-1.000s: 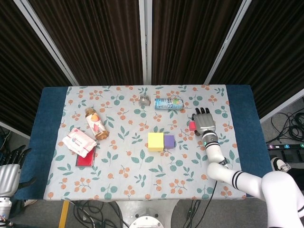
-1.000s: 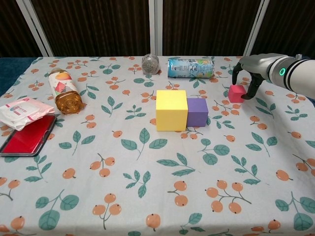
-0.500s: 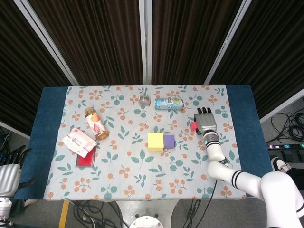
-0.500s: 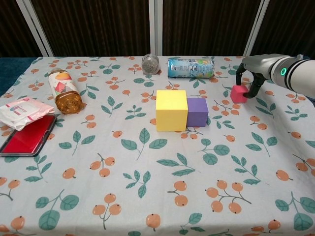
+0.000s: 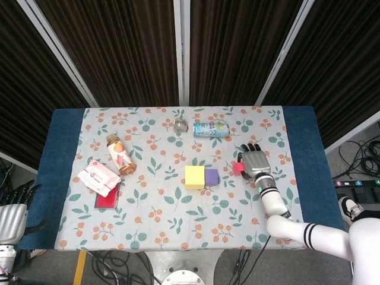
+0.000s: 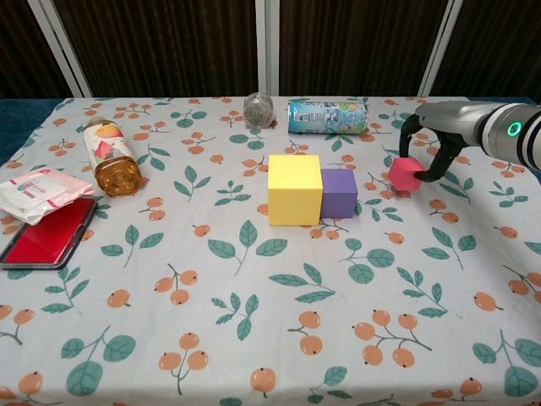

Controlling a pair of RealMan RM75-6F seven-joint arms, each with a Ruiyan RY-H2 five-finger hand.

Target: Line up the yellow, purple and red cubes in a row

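Lifting the red cube (image 6: 404,172) off the counter (image 6: 254,338), your right hand (image 6: 428,152) clamped it tilted, carrying it toward the purple cube (image 6: 339,192) beside the yellow cube (image 6: 294,189) mid-counter.

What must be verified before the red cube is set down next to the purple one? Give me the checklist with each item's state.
1. Right hand holds the small red foam cube: ok, the fingers wrap it.
2. Red cube square to the row: not ok, it sits tilted in the grip.
3. Large yellow foam cube and smaller purple foam cube touching side by side: ok.
4. Flowered tablecloth free right of the purple cube: ok.
5. Red cube clear of the cloth: cannot tell.
6. Left hand away from the cubes: ok, it is off the table's edge.
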